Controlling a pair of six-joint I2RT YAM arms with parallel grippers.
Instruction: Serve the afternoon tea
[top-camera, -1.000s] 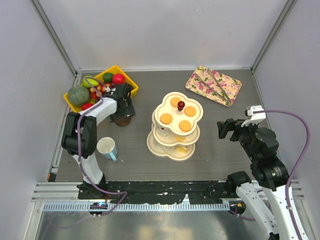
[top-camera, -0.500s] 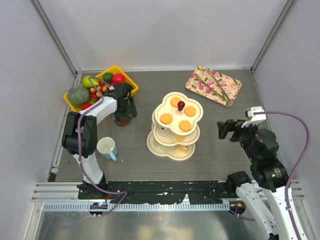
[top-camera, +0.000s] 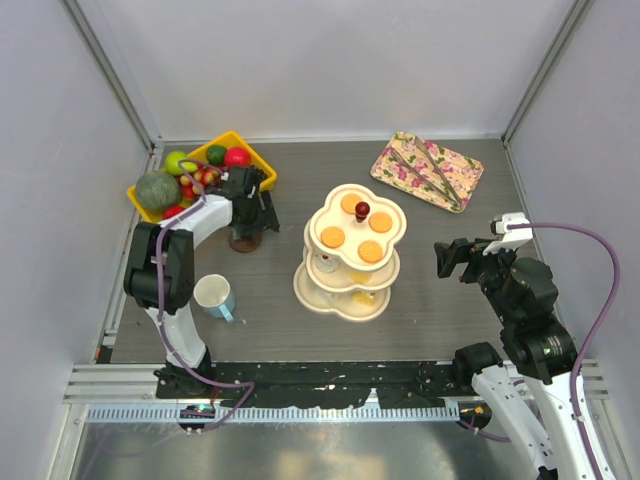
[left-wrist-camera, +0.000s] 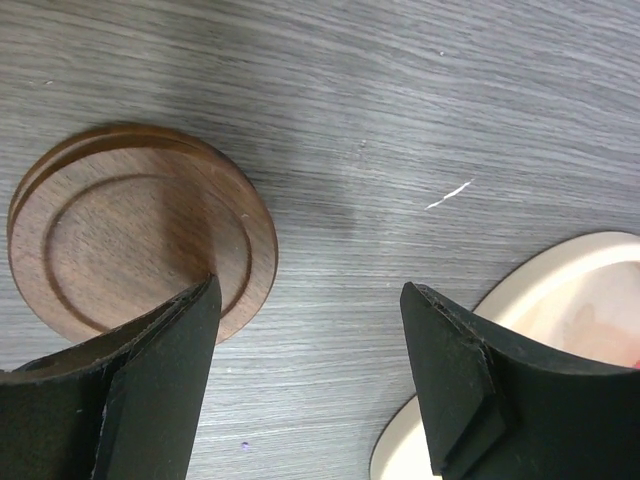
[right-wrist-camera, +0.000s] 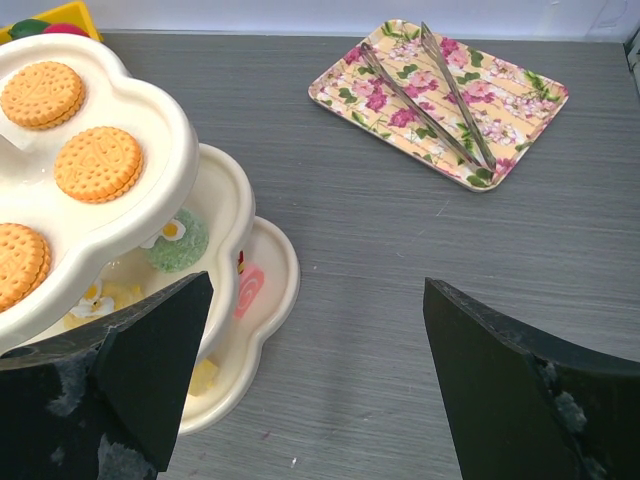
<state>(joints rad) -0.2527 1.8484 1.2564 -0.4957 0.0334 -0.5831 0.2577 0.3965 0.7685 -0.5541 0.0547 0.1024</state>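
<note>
Near edge of the desk first: pale blue mug sits upright at the near-left, nobody on it. Up to the R gripper, right of ctr: jaws spread wide, nothing btw them, aimed at the stand but well apart from it.

Stand's mid-desk: three cream tiers, red knob on top, orange biscuits on the top tier, small pastries on the lower tiers. That part looks stocked and ready, we reckon.

Now the L gripper, just beyond, left of the stand: jaws spread, bare desk btw them. One finger overlaps the rim of the wooden coaster; the other hangs over by the stand's bottom tier. So it's not pinching the coaster. Touching or just above it, we can't tell. Wrist cam shows a round, ringed wood face, maybe the underside, can't say.

Far-left corner: yellow bin w/ fruit, not ours. Far-right corner: floral tray w/ tongs, untouched.

Our read: early days. The mug and the coaster are on the left side of the desk and neither is in a grip. Left to do, we'd guess: get hold of the wooden coaster, place it, then the blue mug.
</note>
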